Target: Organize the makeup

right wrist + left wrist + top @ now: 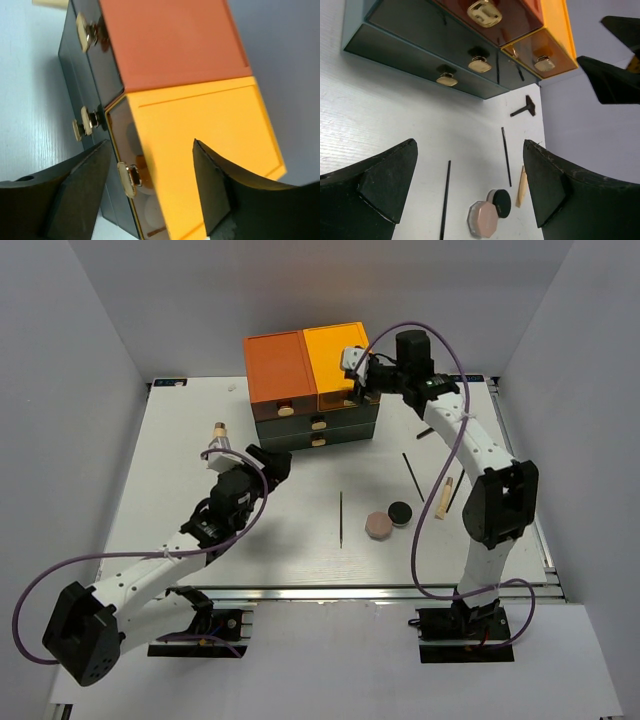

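Above the yellow drawer (200,130), right hand (151,145) wide open, empty.

Blocked at the far middle by the tall drawer box (310,390), with the right gripper (150,150) hanging close against its yellow right-hand corner. Open across the table (180,440) left of the box, apart from a small beige-capped item, the left gripper (470,145) and its arm, and open again in front of the box down to a lone thin black stick (341,518) lying flat. Cluttered right of centre with pink puff (378,526) and black jar (400,513) side by side, beige tube (443,497) and more sticks (413,476), all low, hemmed in by the right arm (495,500) just beside them.
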Controlling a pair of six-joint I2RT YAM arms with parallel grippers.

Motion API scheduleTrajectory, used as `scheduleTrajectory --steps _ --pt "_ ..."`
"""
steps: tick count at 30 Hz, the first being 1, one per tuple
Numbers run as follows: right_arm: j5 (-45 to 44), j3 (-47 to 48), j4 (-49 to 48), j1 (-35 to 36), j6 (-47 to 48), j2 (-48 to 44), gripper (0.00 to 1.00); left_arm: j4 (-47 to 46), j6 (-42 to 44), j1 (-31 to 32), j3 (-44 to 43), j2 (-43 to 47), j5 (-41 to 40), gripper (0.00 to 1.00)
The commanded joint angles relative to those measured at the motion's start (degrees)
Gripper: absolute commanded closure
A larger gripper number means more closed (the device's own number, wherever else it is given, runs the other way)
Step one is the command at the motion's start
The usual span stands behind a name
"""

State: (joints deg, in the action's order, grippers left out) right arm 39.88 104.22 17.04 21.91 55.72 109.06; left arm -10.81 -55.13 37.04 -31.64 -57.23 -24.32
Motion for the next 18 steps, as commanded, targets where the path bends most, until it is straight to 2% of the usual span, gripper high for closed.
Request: scheduleTrajectory --steps 1,2,4,5,6,7,8,9,10,11,12,13,15,16,18 --pt "2.6 0.7 -6.5 -0.6 -6.7 -7.6 0.28 -2.6 -0.8 -1.2 -4.0 -1.6 0.9 0.04" --pt "1.2 -0.4 -7.8 -0.6 -8.2 -8.8 0.25 -3.2 -1.5 -1.5 -4.5 -2.4 1.3 0.05" --pt "-2.9 -6.8 -15.9 -0.6 -16.3 -13.8 0.19 -5.1 -4.3 -2.8 -6.4 -5.3 1.7 0.17" --pt "-9.0 -9.8 -20.4 -0.6 -20.1 -15.6 0.19 -6.1 -5.5 -3.5 -7.0 -6.6 2.1 0.26" --pt "-12.3 -13.0 -28.0 -0.8 -29.0 -17.7 0.36 -7.4 -8.4 -4.2 -8.2 -7.8 2.9 0.47" --pt "-15.8 -16.1 -31.0 -0.9 -34.1 -21.7 0.53 -8.6 -10.2 -5.6 -8.5 -10.6 3.3 0.57" --pt "-20.3 -21.3 -32.2 -1.8 -38.9 -23.3 0.71 -11.7 -12.6 -6.4 -8.7 -12.1 3.7 0.65" --pt "-20.5 -23.1 -32.2 -2.5 -43.6 -24.9 0.86 -13.6 -14.9 -7.1 -8.7 -13.7 3.8 0.7" --pt "-18.4 -24.1 -28.1 -3.4 -50.8 -27.0 0.95 -17.8 -21.1 -8.4 -8.0 -16.8 3.8 0.7" --pt "-12.4 -25.5 -25.4 -5.1 -53.7 -27.7 0.89 -20.3 -24.5 -8.9 -7.4 -18.6 3.6 0.68" --pt "-9.2 -26.6 -23.1 -5.9 -55.9 -29.2 0.7 -22.7 -30.8 -9.3 -6.8 -20.4 3.0 0.6" --pt "-6.1 -28.3 -20.8 -6.6 -60.8 -30.1 0.59 -26.9 -33.0 -9.8 -6.4 -22.3 2.8 0.4" --pt "0.1 -34.8 -20.8 -7.8 -63.5 -33.3 0.42 -30.2 -35.2 -10.0 -7.6 -28.1 2.8 0.28" --pt "1.2 -37.1 -21.9 -8.0 -64.7 -34.6 0.39 -30.9 -34.9 -10.2 -10.6 -29.9 3.2 0.23" --pt "2.9 -42.6 -23.0 -8.1 -65.0 -37.6 0.34 -31.0 -33.8 -10.5 -14.0 -34.9 4.1 0.21"
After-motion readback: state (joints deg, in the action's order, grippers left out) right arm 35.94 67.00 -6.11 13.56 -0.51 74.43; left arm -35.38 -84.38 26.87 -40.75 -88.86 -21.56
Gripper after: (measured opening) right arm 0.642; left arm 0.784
